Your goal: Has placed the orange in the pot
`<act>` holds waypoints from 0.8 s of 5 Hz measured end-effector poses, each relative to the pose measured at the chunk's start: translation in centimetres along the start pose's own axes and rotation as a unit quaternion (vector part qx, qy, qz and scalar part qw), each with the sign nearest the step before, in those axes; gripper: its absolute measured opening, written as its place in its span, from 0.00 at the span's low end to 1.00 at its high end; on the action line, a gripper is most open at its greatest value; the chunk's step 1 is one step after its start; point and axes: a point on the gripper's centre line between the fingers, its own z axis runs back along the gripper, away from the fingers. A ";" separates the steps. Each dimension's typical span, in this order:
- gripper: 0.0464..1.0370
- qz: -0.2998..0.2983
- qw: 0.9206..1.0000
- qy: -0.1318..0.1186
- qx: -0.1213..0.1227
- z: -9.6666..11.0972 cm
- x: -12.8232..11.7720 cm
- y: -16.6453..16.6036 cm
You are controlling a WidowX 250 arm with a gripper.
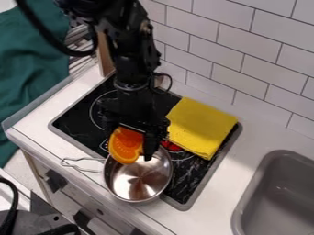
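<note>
The black gripper (136,143) hangs over the far rim of the pot, letting go of the orange. The orange (126,146), a slice-like piece with a paler segment pattern, is at the fingers' left side, above the pot's upper left edge. Below it, the shiny metal pot (138,182) stands upright at the stove's front edge, its wire handle pointing left. The bare inside bottom of the pot shows, while the gripper and the orange cover part of its far rim.
A folded yellow cloth (199,127) lies on the right of the black stove (76,120), with a red thing (171,145) by its lower left corner. A grey sink (276,195) is at the lower right. White wall tiles (257,69) rise behind the counter.
</note>
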 end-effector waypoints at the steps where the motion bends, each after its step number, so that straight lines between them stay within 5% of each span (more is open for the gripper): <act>1: 0.89 -0.012 0.999 0.029 -0.013 -1.5 0.9 -0.3; 2: 0.98 -0.013 0.998 0.052 -0.027 -3.1 1.5 -0.3; 4: 0.97 -0.012 0.997 0.055 -0.056 -3.6 1.5 0.1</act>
